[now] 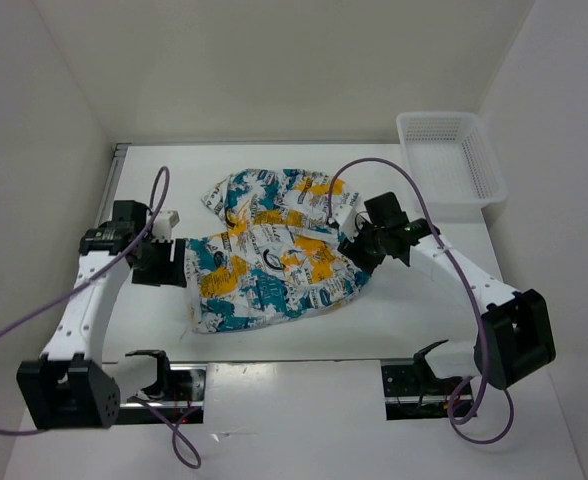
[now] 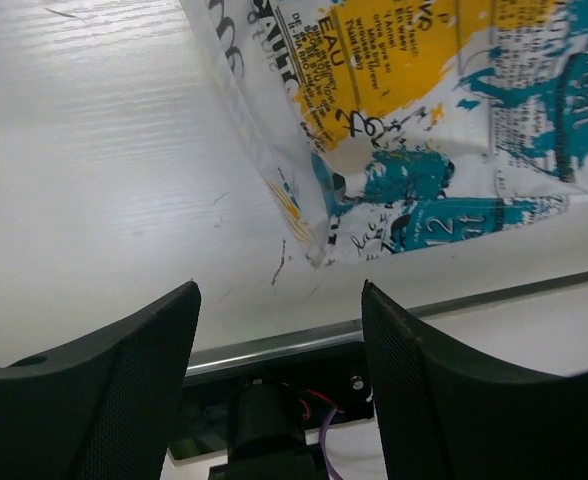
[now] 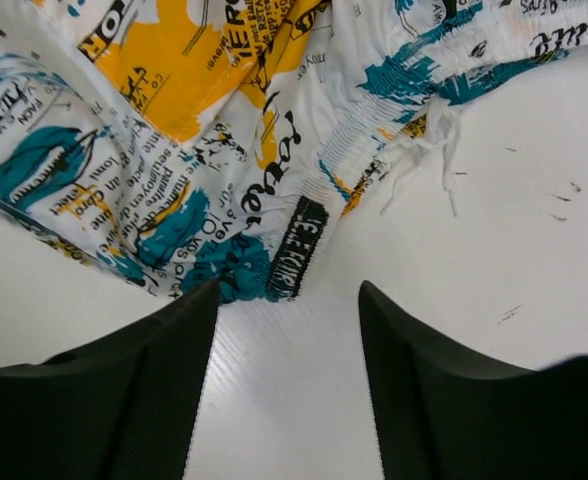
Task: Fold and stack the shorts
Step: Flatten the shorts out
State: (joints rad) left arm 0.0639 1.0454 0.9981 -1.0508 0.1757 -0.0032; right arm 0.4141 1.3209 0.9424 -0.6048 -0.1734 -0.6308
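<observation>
Top external view has the shorts [image 1: 274, 250] lying rumpled in the middle of the table [image 1: 424, 310], between the two arms, with the basket [image 1: 449, 155] well apart at the far right corner. The left gripper [image 1: 162, 262] sits at their left edge and the right gripper [image 1: 362, 245] at their right. Both wrist views show the fingers spread with nothing between them. That cloth looks thin, light and floppy to me, likely to sag and slide on the smooth top. I'd pinch the firmer gathered waistband [image 3: 359, 170] or a hem corner [image 2: 319, 250], not the loose middle.
</observation>
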